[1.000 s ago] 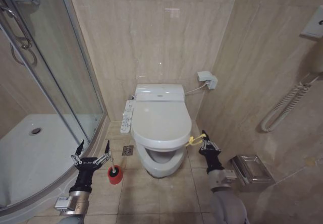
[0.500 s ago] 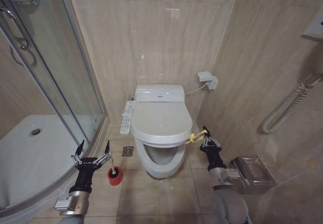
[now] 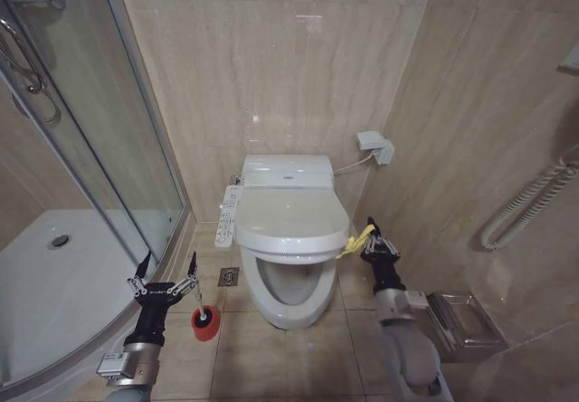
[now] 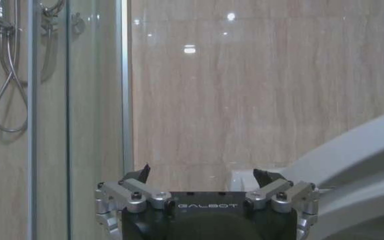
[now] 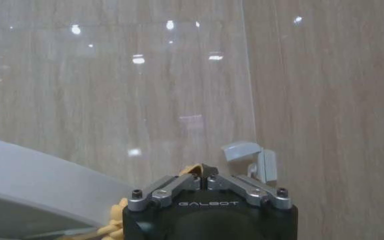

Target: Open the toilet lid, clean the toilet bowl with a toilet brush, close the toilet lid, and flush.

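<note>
The white toilet lid (image 3: 289, 219) is tilted up a little at its front edge, above the toilet bowl (image 3: 289, 286). My right gripper (image 3: 369, 240) stands just right of the lid's front, shut on the yellow ribbon tab (image 3: 355, 240). In the right wrist view its fingertips (image 5: 203, 172) pinch the ribbon (image 5: 116, 217), with the lid (image 5: 38, 172) beside it. My left gripper (image 3: 166, 271) hangs open over the floor left of the toilet, nothing between its fingers, just above the toilet brush (image 3: 204, 320) in its red cup. The left wrist view shows that gripper (image 4: 202, 174) open and the raised lid (image 4: 359, 150).
A glass shower door (image 3: 109, 148) and the white shower tray (image 3: 54, 284) take up the left. A floor drain (image 3: 229, 277) and a control panel (image 3: 226, 216) lie left of the toilet. On the right are a wall box (image 3: 373, 144), a coiled cord (image 3: 534, 203) and a metal holder (image 3: 461, 319).
My right gripper has risen with the yellow ribbon, and the lid's front edge has lifted off the bowl. The camera view has shifted slightly. The left arm has not moved.
</note>
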